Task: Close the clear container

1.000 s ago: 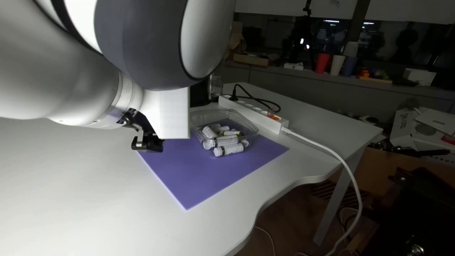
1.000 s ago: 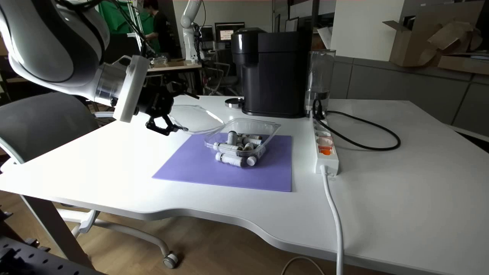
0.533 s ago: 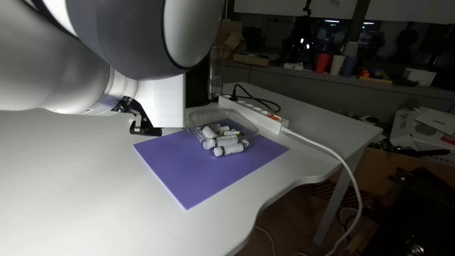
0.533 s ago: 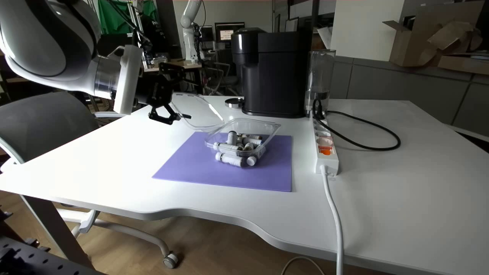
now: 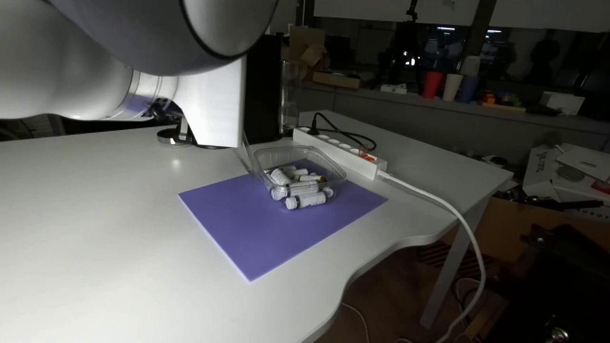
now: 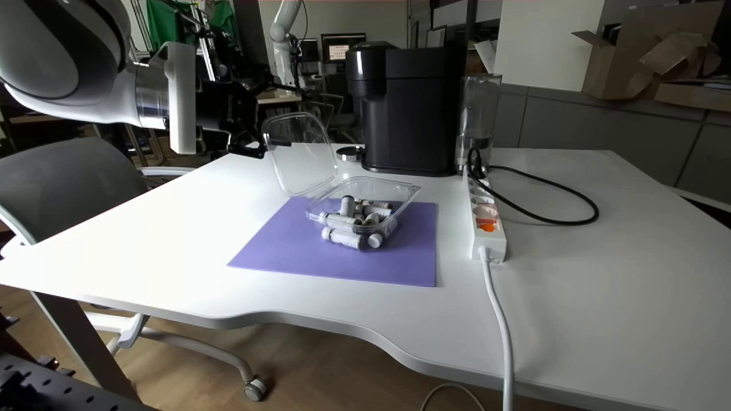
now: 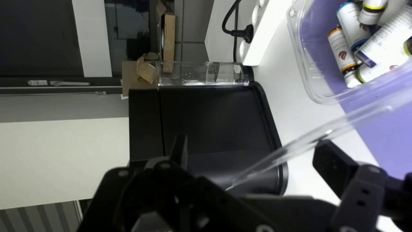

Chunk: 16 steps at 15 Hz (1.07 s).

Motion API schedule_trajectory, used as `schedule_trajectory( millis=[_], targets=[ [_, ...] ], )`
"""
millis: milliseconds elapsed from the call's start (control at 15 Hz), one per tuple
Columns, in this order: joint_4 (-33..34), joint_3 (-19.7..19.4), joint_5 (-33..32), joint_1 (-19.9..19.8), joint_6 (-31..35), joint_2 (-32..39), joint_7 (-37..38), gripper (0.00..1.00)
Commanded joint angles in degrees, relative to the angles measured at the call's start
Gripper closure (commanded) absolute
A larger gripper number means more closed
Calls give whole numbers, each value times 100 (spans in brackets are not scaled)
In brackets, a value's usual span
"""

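The clear container (image 6: 380,180) sits on the purple mat with several white-capped bottles (image 6: 342,237) in it. It also shows in the wrist view (image 7: 305,71). Its clear lid (image 6: 300,157) is joined at one side and stands tilted up, near upright, leaning away from the tub. In the wrist view the lid (image 7: 289,151) shows edge-on. My gripper (image 7: 252,149) is open, its fingers wide apart on either side of the lid. One fingertip (image 7: 331,154) touches or nearly touches the lid's outer face. In an exterior view the hand mostly hides the fingers.
A black coffee machine (image 6: 417,114) with a clear tank (image 6: 478,114) stands behind the container. A white power strip (image 6: 485,228) with a black cable (image 6: 548,220) lies beside the mat (image 6: 274,251). A small round metal piece (image 6: 349,153) lies near the machine.
My gripper has risen and levelled out. The lid has swung up with it, from low over the table to near upright. The tub and bottles have hardly moved.
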Motion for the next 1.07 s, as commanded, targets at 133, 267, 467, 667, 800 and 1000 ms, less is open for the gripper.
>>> schedule_trajectory(
  millis=[133,267,467,667,800,1000],
  targets=[
    [-257,-77,635,-275,75,-392,291,0],
    [-304,-150,859,-390,179,-468,324,0],
    [-361,-280,1079,-566,386,-542,364,0],
    [-413,-446,1278,-752,643,-632,442,0],
    [-461,-589,1430,-926,933,-694,440,0],
    [-547,-842,1689,-1249,1716,-777,352,0]
  ],
)
